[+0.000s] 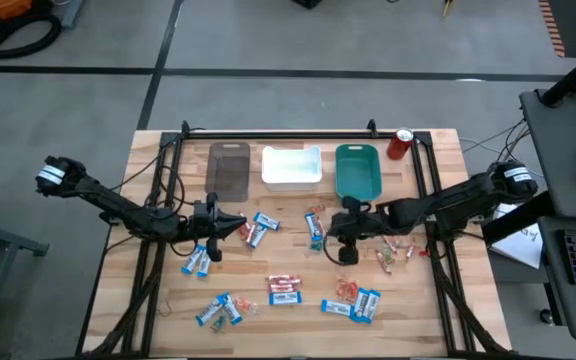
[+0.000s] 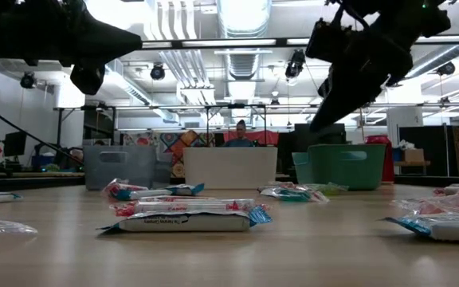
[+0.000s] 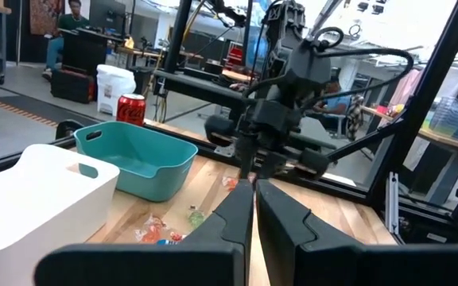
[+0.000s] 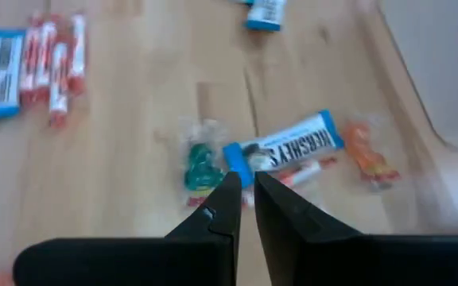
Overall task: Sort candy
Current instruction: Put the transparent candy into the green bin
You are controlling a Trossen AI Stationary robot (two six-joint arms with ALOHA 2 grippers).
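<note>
Right gripper (image 4: 242, 181) hangs over the wooden surface (image 1: 298, 270) in front of the teal bin (image 1: 358, 170), fingers nearly together with a slim gap, gripping nothing, tips above a blue-and-white Hershey's bar (image 4: 286, 148) beside a green candy (image 4: 202, 167). Left gripper (image 3: 255, 208) is closed and empty near the grey bin (image 1: 229, 170). More candy (image 1: 284, 290) lies scattered about.

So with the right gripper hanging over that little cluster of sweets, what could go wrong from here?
1. The right gripper has its fingers nearly together above a blue-and-white bar that touches a green sweet and a red-and-white piece; closing there might catch two kinds at once.
2. The left gripper, shut, points at the right arm across the table; both reaching to the middle could bring them into contact.
</note>
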